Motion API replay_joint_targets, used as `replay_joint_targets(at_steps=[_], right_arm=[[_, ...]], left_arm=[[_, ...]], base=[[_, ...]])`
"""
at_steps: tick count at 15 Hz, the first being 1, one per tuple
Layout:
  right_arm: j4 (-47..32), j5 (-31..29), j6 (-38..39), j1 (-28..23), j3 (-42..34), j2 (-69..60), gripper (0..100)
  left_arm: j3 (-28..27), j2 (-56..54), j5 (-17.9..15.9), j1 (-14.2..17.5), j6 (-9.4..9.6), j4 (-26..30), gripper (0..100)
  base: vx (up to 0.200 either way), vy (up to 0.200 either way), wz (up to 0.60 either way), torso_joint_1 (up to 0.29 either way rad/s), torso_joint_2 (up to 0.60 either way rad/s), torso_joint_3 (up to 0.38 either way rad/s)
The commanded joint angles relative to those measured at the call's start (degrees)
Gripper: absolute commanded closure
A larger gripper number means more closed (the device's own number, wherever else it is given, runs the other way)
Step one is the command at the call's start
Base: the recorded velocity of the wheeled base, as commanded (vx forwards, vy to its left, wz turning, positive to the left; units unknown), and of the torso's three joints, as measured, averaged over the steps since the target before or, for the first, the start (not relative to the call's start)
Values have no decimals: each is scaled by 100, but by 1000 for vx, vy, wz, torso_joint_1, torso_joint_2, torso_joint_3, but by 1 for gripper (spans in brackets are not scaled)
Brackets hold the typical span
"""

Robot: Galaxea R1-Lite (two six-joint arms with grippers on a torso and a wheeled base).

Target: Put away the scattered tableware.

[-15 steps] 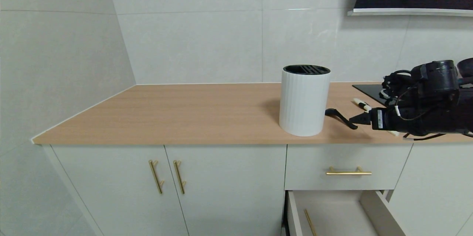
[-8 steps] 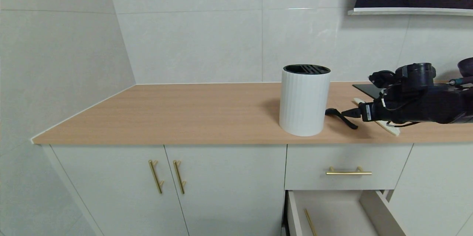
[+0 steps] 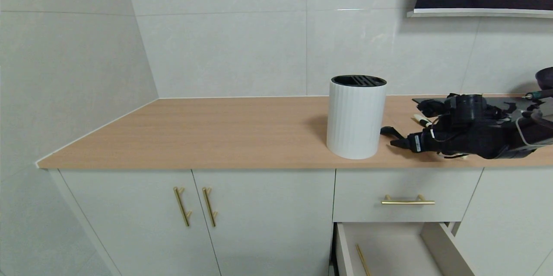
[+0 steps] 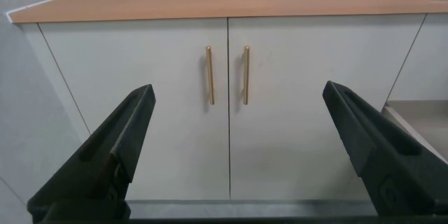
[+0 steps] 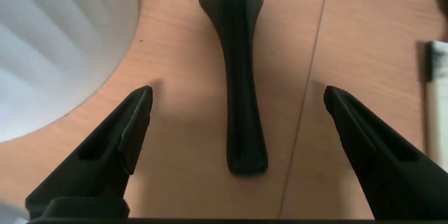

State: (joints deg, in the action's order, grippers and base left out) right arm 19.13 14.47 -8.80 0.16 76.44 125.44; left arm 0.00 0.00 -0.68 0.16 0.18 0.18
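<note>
Fingers flank the black handle (untouched, centred).

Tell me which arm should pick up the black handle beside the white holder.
Right. The right gripper, open, straddles the black handle on the counter; the left gripper faces cabinet doors below.

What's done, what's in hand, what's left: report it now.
Done: nothing that shows; nothing sticks out of the white holder. In hand: the right gripper, open, straddles the black-handled utensil lying on the counter beside the holder, not gripping it. Left: that utensil and the white-handled one farther right both lie on the counter.
</note>
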Motion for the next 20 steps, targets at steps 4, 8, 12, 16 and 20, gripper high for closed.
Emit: replay_joint_targets(at_steps=[4, 8, 12, 16, 20], right_arm=[[179, -14, 10, 2, 29, 200, 0], [179, -14, 28, 11, 29, 200, 100], [179, -41, 107, 54, 47, 200, 100], [144, -445, 625, 213, 82, -11, 100], [-630, -920, 1364, 336, -516, -1224, 100]], left_arm=[[0, 0, -2, 2, -1, -1, 0], [0, 0, -2, 2, -1, -1, 0], [0, 0, -2, 2, -1, -1, 0], [0, 0, -2, 2, -1, -1, 0], [0, 0, -2, 2, -1, -1, 0]], base=[[0, 0, 0, 0, 0, 0], [0, 0, 0, 0, 0, 0], [0, 0, 0, 0, 0, 0], [0, 0, 0, 0, 0, 0], [0, 0, 0, 0, 0, 0]])
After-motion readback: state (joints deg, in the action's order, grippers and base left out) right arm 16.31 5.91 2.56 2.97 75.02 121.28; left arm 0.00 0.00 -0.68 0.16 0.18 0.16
